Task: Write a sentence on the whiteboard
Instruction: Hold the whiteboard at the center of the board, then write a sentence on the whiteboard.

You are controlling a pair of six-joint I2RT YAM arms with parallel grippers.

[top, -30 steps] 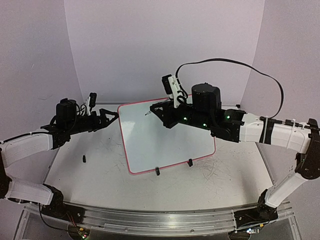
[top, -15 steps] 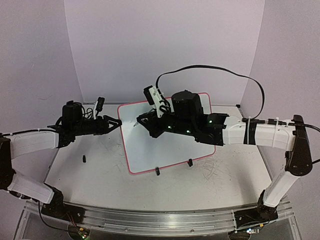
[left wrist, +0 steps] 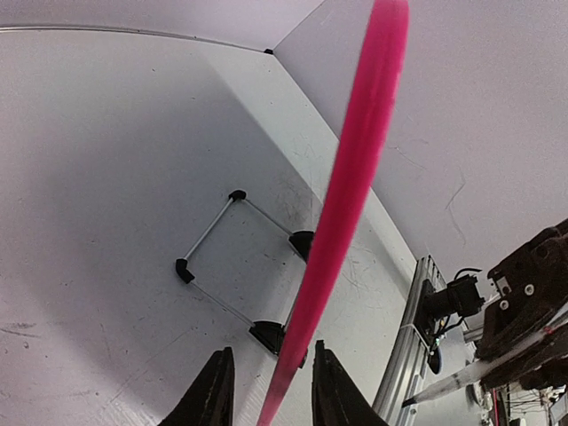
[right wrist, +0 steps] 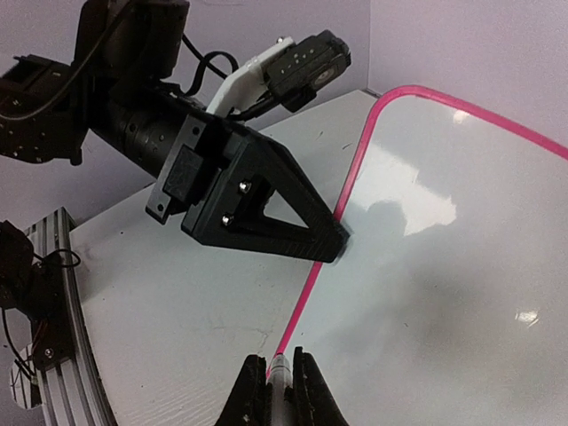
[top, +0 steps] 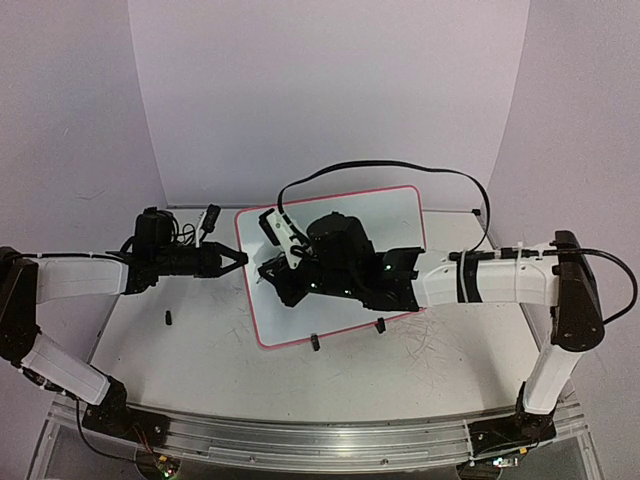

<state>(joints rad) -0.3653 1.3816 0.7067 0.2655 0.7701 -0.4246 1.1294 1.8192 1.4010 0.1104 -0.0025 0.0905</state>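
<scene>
The whiteboard (top: 392, 215), white with a pink rim, stands tilted at mid-table. My left gripper (top: 240, 258) is at its left edge. In the left wrist view its jaws (left wrist: 273, 355) straddle the pink rim (left wrist: 355, 177), close together, with a slim gap still showing beside the rim. My right gripper (top: 265, 272) hovers over the board's left part, shut on a marker (right wrist: 280, 366) whose tip points at the rim (right wrist: 311, 293). The left gripper's black finger (right wrist: 293, 226) lies across that same edge. The sentence is out of view; the board face (right wrist: 444, 222) shows blank.
Two black clip feet (top: 314, 342) (top: 380, 325) hold the board's lower edge, and a wire stand (left wrist: 213, 226) props it from behind. A small black piece (top: 168, 318) lies on the table at left. The right arm's cable (top: 400, 167) loops above the board. A metal rail (top: 300, 435) runs along the near edge.
My left gripper has reached right onto the board's left rim and its jaws have narrowed a lot. My right arm has swept left across the board, still holding the marker.
</scene>
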